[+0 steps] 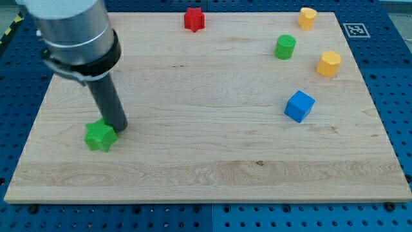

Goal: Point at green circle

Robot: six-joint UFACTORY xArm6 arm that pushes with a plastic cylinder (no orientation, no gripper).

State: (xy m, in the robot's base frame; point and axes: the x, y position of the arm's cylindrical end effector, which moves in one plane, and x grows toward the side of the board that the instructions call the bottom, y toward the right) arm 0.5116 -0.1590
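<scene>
The green circle (285,47), a short green cylinder, stands on the wooden board (206,161) at the view's upper right. My tip (119,127) is far from it, at the view's left, touching or nearly touching the right side of a green star block (100,136). The dark rod rises from the tip up and left to the grey arm body at the view's top left.
A red star block (194,19) sits at the top middle. A yellow block (307,17) is at the top right, another yellow block (329,63) is right of the green circle. A blue cube (299,106) lies below them.
</scene>
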